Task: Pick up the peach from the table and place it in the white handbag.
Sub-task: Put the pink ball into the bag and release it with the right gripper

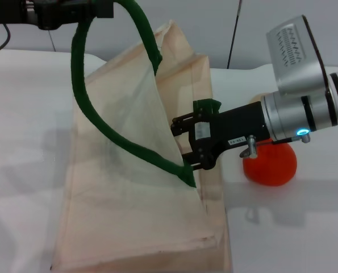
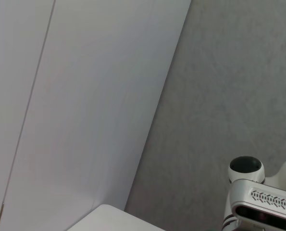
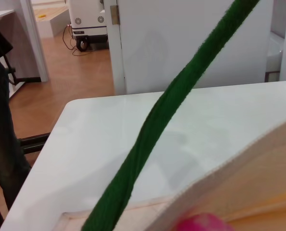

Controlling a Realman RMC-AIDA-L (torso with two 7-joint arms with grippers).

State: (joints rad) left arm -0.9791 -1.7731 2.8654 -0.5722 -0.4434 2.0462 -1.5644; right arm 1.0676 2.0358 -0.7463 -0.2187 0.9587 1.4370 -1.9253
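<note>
Gaping white handbag, right gripper at its mouth with peach.

Silver ribbed right arm, black wrist with white label, glowing blue light, black fingers.

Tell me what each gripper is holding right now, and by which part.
The left gripper holds the white handbag up by its green handle. Whether the right gripper, at the bag's mouth, holds anything cannot be told.
</note>
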